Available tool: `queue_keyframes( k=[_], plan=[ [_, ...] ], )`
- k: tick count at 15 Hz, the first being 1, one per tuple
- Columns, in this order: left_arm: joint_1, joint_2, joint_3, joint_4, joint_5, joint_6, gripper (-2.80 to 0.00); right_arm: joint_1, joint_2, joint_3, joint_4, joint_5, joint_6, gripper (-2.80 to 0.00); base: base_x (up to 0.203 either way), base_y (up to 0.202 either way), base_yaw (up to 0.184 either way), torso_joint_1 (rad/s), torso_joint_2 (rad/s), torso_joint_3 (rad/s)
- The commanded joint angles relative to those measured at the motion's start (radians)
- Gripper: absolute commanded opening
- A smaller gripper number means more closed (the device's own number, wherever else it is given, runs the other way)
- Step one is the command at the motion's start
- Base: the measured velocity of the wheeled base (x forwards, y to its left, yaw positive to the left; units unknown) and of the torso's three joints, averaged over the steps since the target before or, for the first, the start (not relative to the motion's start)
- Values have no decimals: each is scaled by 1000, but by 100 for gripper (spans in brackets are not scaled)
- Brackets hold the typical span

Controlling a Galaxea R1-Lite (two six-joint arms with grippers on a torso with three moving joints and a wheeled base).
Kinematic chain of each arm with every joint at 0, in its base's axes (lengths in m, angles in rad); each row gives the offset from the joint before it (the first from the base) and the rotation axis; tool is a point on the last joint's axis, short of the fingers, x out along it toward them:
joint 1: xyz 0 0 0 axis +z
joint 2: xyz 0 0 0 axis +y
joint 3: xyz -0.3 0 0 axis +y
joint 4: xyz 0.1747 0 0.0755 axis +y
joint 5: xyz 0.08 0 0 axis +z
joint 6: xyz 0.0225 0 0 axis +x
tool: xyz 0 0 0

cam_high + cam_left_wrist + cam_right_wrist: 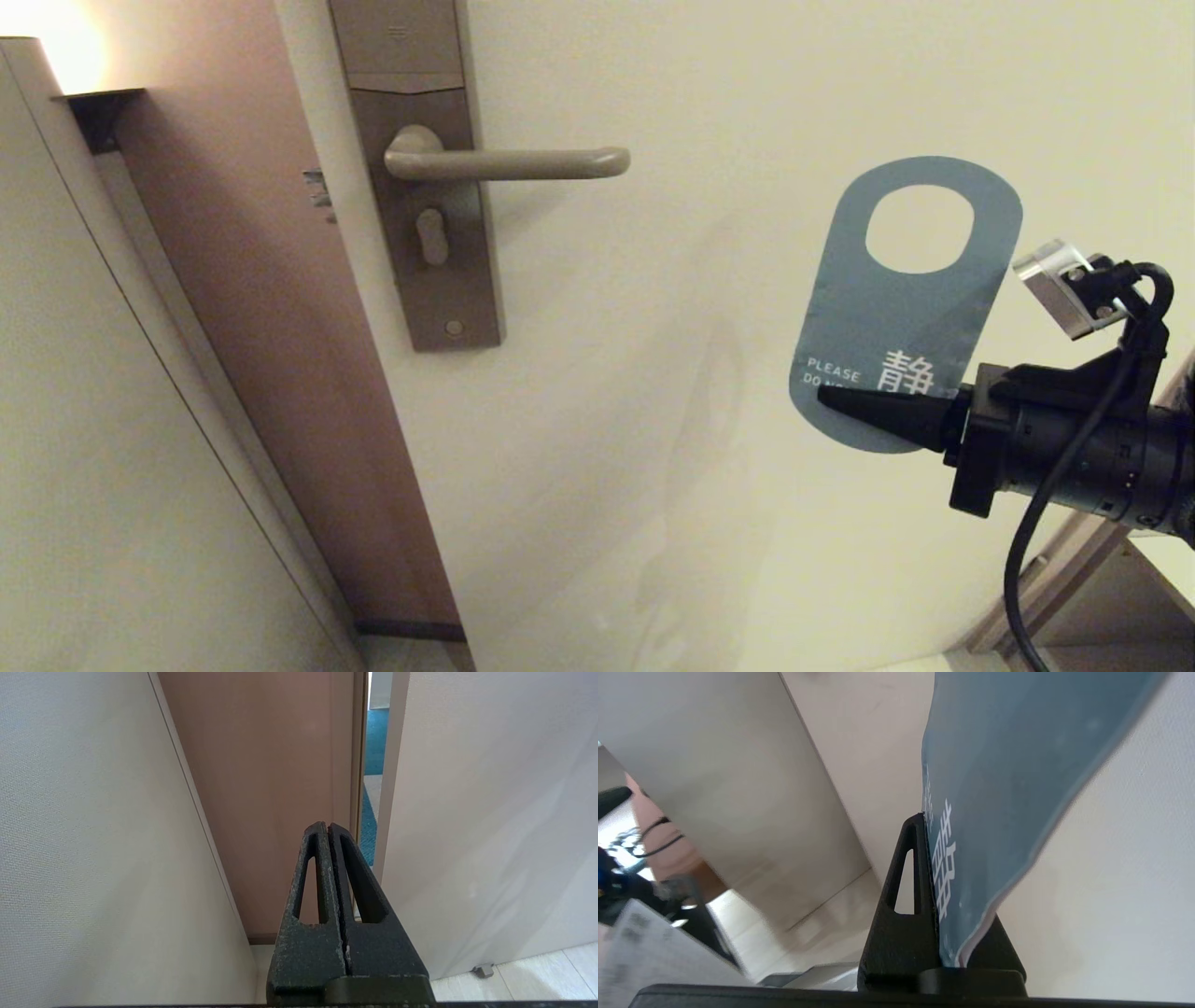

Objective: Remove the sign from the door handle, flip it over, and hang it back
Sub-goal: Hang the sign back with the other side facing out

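The sign is off the door handle and held upright in the air, its blue "PLEASE DO NOT..." side toward the head camera and its oval hole at the top. My right gripper is shut on the sign's lower part, reaching in from the right. In the right wrist view the sign stands clamped between the fingers. The door handle, a beige lever on a brown lock plate, is bare, well left of the sign. My left gripper is shut and holds nothing, low by the door's edge.
The cream door fills the view behind the sign. A brown door frame and a pale wall lie to the left. A keyhole cover sits below the lever. The door stands ajar, with blue carpet beyond.
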Motion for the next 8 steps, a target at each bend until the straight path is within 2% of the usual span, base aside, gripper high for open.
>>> queue_keyframes(
  k=[1,5,8],
  plan=[
    [0,1,1,0,0,0,-280,4,-7,-51,72,2,15,-280,0,0,0,0,0,0],
    [0,1,1,0,0,0,-280,14,3,-142,252,-16,39,-280,0,0,0,0,0,0],
    [0,1,-1,0,0,0,-280,45,-4,-155,280,-164,40,-280,0,0,0,0,0,0]
  ],
)
